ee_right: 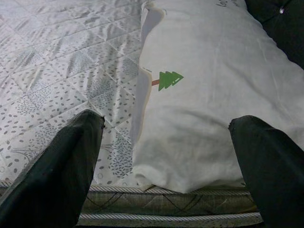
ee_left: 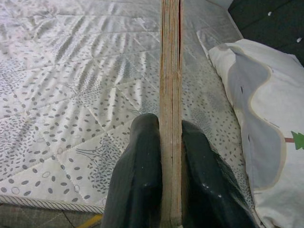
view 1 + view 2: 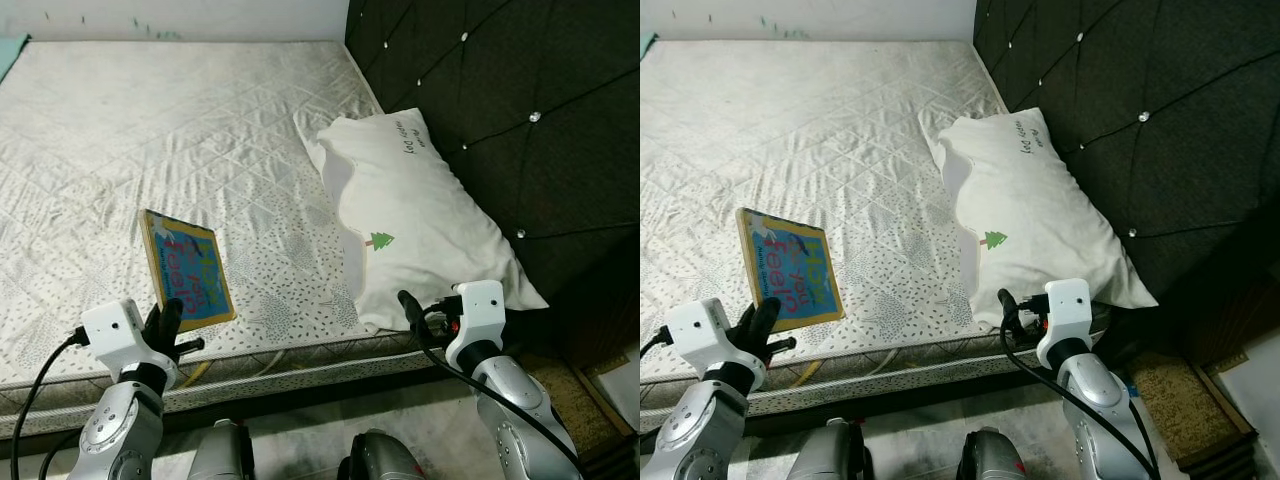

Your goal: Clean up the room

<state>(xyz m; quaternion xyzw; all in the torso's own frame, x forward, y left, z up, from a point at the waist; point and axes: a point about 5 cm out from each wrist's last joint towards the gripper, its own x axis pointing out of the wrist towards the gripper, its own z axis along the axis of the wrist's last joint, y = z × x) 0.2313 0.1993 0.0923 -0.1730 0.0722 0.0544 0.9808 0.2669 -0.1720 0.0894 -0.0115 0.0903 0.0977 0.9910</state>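
My left gripper (image 2: 171,190) is clamped on the lower edge of the book (image 3: 187,268), held upright over the mattress (image 3: 180,130). It is stiff, light, with slick covers, so I grip deep. My right gripper (image 1: 166,156) gapes wide before the soft pillow (image 1: 213,85). No containers here.

one book (image 3: 187,270) (held upright), one pillow (image 3: 420,220)

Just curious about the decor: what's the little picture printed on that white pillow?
A small green tree with a brown trunk on the pillow, clearest in the right wrist view.
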